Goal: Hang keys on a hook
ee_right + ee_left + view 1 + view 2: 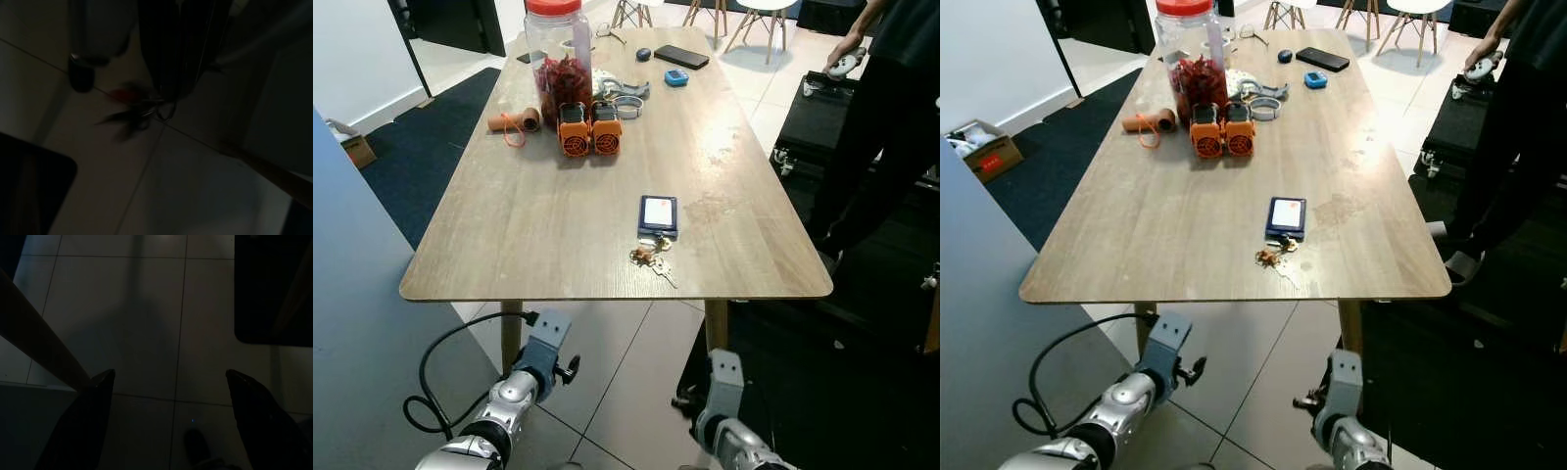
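The right gripper (168, 95) hangs low beside the near right table leg, pinched on a ring of keys (139, 115), so the pick-up looks done and the hanging remains. The left gripper (168, 382) idles, spread wide. The dim, blurred wrist view obscures that grip; another bunch (651, 258) lies near the table's (509, 225) near edge.

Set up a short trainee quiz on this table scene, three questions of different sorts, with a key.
1. True or false: the keys lie on the table, near the edge closest to the robot.
2. What stands on the robot's side of the red-lidded jar? A) two orange objects B) a laptop C) a plate
3. Fill in: the left gripper, hanging below table height, has its fingers ____.

Key: 1 true; 2 A; 3 open.
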Robot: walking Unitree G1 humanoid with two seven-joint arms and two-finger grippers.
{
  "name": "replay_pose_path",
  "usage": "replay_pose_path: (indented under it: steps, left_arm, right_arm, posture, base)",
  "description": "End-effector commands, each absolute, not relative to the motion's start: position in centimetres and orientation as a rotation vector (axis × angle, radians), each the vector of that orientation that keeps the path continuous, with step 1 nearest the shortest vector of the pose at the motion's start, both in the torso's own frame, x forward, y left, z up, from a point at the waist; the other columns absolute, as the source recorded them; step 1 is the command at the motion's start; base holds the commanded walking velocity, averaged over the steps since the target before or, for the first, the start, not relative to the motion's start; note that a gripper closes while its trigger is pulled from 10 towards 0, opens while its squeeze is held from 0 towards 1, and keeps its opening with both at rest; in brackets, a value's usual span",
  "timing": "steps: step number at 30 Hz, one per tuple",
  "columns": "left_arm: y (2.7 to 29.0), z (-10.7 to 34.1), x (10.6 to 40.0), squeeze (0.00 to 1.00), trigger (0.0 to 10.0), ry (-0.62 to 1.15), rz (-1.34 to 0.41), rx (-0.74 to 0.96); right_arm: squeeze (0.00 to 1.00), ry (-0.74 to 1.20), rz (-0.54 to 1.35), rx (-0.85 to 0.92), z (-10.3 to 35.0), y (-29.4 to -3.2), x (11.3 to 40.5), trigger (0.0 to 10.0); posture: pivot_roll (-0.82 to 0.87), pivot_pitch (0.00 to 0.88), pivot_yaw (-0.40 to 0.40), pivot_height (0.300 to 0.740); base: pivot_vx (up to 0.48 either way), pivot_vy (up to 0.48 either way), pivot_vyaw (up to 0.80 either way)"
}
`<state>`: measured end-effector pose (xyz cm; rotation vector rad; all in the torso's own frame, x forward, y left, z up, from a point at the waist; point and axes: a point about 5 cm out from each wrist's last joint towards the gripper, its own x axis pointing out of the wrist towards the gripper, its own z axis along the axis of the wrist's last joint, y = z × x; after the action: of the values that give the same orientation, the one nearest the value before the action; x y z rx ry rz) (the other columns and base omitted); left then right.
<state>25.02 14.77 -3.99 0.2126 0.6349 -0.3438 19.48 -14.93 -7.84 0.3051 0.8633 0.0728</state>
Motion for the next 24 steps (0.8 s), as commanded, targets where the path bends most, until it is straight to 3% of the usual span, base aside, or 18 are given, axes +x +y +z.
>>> replay_pose_path:
  steps: [1, 5, 6, 9, 24]
  left_arm:
    - [16.2, -5.0, 23.7, 0.00, 10.0, 0.700, -0.338, 0.247]
    - [17.3, -5.3, 23.0, 0.00, 10.0, 0.720, -0.316, 0.255]
    - [18.5, -5.6, 22.3, 0.00, 10.0, 0.740, -0.304, 0.264]
    - [19.2, -5.7, 21.9, 0.00, 10.0, 0.751, -0.292, 0.267]
    - [20.3, -5.8, 21.6, 0.00, 10.0, 0.764, -0.234, 0.251]
  right_arm:
    - [0.00, 0.860, 0.039, 0.295, -8.1, -15.4, 18.9, 10.0]
    - [0.00, 0.843, -0.058, 0.296, -8.2, -16.5, 18.5, 10.0]
    - [0.00, 0.864, -0.209, 0.356, -8.7, -18.3, 17.2, 10.0]
    - [0.00, 0.893, -0.280, 0.396, -9.2, -19.1, 16.1, 10.0]
    - [0.00, 0.951, -0.263, 0.384, -10.1, -19.1, 13.7, 10.0]
  posture:
    - [0.06, 0.023, 0.035, 0.740]
    - [0.05, 0.020, 0.042, 0.740]
    - [0.05, 0.014, 0.046, 0.740]
    - [0.06, 0.012, 0.047, 0.740]
    - [0.08, 0.020, 0.062, 0.740]
  base:
    - [0.000, 0.000, 0.00]
    - [0.000, 0.000, 0.00]
    - [0.000, 0.000, 0.00]
    - [0.000, 0.000, 0.00]
    - [0.000, 0.000, 0.00]
